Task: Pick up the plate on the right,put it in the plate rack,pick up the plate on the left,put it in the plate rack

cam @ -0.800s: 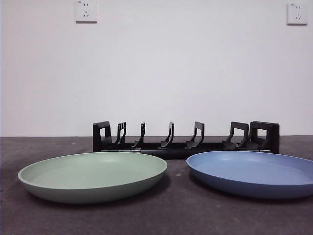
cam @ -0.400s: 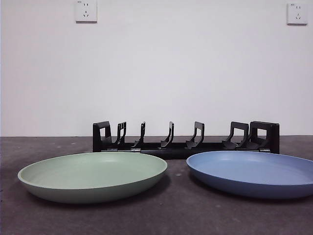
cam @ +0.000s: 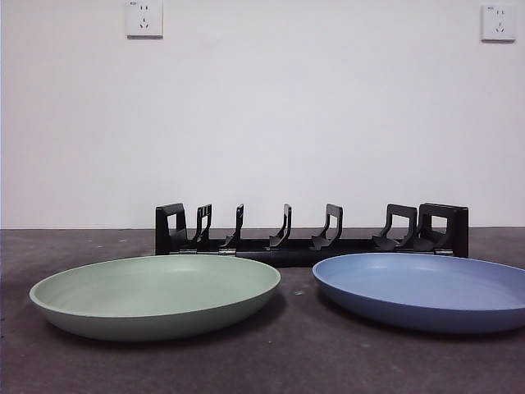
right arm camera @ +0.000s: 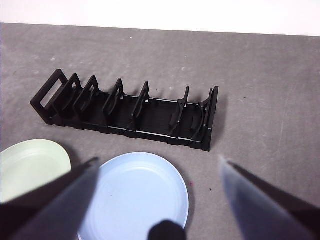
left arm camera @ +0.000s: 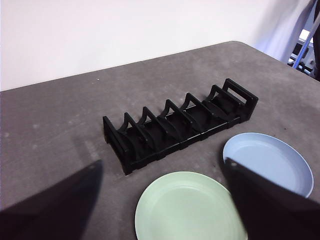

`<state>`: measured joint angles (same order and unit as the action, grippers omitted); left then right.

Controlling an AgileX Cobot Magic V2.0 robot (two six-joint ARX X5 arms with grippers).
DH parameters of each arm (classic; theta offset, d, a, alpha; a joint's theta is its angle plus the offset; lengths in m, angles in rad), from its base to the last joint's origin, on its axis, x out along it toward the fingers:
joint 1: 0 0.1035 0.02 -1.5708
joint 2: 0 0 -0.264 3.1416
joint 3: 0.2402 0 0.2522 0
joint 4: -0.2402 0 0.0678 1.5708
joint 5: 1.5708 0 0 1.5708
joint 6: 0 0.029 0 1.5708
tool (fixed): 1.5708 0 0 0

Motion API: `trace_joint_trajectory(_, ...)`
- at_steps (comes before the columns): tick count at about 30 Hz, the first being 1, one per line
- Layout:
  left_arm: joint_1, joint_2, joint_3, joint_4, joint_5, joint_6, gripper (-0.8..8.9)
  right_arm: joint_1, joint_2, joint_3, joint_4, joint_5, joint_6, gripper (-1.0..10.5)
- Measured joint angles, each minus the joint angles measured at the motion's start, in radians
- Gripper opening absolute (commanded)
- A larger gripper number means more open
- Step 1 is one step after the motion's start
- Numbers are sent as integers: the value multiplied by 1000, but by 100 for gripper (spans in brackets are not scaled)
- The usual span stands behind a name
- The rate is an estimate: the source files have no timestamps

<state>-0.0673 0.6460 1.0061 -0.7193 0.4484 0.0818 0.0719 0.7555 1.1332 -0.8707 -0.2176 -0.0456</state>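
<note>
Only the wrist cameras catch any of the robot. The left gripper [left arm camera: 162, 200] shows as two broad black jaws, flat and matte, tapering to blunt points, without markings or screws that I can make out. The right gripper [right arm camera: 157, 200] has the same pair of dark wedge-shaped jaws, blurred and greyish along their edges. Between them sits a small rounded black knob [right arm camera: 167, 231], possibly part of the gripper's body; it is too blurred to tell.
</note>
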Motion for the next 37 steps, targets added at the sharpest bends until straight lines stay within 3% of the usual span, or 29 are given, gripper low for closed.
trace_joint_trajectory(12, -126, 32, 0, -2, 0, 166, 658, 0, 210, 2, -95, 0, 35, 562)
trace_joint_trajectory(20, -264, 54, 0, -2, -3, 274, 657, 0, 640, 2, -93, 38, 35, 559)
trace_joint_trajectory(23, -307, 54, 0, -2, -4, 308, 657, 0, 773, 2, -75, 57, 36, 490)
trace_joint_trajectory(37, -448, 132, 0, -2, -42, 364, 657, 0, 959, 3, -14, 60, 35, 431)
